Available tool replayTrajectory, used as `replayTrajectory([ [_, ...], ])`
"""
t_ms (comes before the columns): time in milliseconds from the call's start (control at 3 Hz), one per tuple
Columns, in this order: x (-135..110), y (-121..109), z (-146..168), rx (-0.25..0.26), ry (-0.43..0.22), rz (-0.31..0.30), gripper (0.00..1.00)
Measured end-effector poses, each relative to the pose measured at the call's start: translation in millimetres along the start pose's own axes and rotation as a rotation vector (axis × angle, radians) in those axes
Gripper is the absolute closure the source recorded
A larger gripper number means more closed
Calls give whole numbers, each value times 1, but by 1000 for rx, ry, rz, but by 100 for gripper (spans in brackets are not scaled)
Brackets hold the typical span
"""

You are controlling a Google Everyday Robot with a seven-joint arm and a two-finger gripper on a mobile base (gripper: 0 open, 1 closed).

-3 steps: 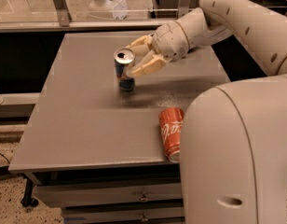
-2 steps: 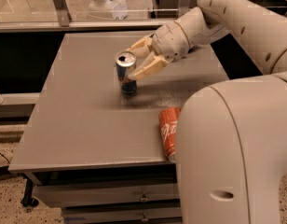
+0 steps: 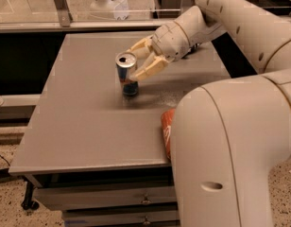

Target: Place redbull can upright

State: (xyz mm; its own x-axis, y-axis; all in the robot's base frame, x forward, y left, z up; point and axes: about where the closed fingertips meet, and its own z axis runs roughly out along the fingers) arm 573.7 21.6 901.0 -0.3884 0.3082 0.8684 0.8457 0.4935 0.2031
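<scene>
The redbull can (image 3: 127, 77), slim, blue and silver with an open silver top, stands upright on the grey table (image 3: 79, 112), near its middle. My gripper (image 3: 134, 63) reaches in from the right, with one cream finger (image 3: 141, 43) behind the can's upper part and the other (image 3: 150, 69) in front, closed around it. The can's base looks to rest on the tabletop.
An orange-red soda can (image 3: 165, 129) lies on its side near the table's front right edge, mostly hidden behind my large arm link (image 3: 221, 155). A glass partition and rail (image 3: 60, 13) run along the table's far side. Drawers sit under the tabletop.
The can and gripper have stayed almost in place. My near arm link has shifted left and now covers more of the orange-red can.
</scene>
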Motion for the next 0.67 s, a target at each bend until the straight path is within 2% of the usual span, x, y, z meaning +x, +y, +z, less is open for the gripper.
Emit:
replayTrajectory([
  [333,-2,4,-3,-10,23,-1,100],
  [667,-3,6,-16,-75,67,13,100],
])
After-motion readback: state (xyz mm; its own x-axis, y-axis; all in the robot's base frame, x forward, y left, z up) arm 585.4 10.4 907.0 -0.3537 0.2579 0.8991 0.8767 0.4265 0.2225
